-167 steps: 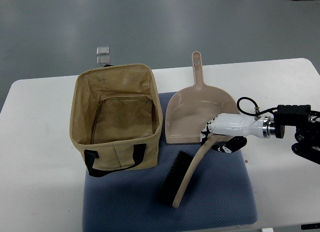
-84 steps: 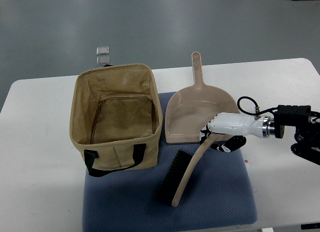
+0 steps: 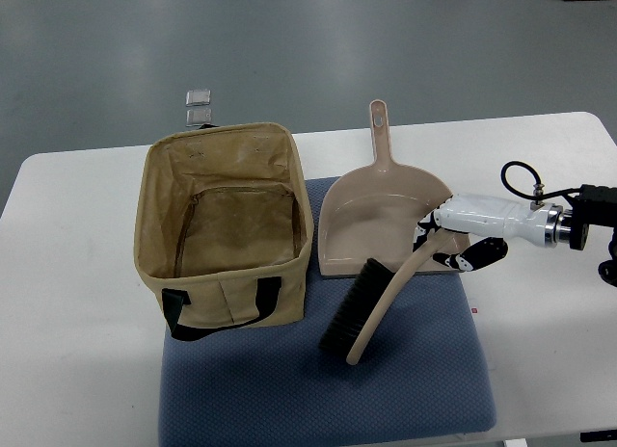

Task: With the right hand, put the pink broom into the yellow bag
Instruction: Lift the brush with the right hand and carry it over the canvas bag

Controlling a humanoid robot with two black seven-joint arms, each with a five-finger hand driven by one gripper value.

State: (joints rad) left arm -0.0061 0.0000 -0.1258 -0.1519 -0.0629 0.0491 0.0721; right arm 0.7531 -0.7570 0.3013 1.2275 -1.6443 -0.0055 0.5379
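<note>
Right robot hand (image 3: 451,237) clamped on the pink broom (image 3: 378,304) handle, brush angled down-left over the mat (image 3: 424,389)

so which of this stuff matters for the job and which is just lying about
For the job:
pink broom with black bristles
tan-yellow fabric bag with black handles
right hand

Lying about:
pink plastic dustpan
blue mat
two small silver squares

The white counter (image 3: 87,274) carries a blue mat (image 3: 424,389) on its near middle. The yellow bag (image 3: 227,230) stands partly on the mat's left part, and the pink dustpan (image 3: 371,216) lies at its far right.
</note>
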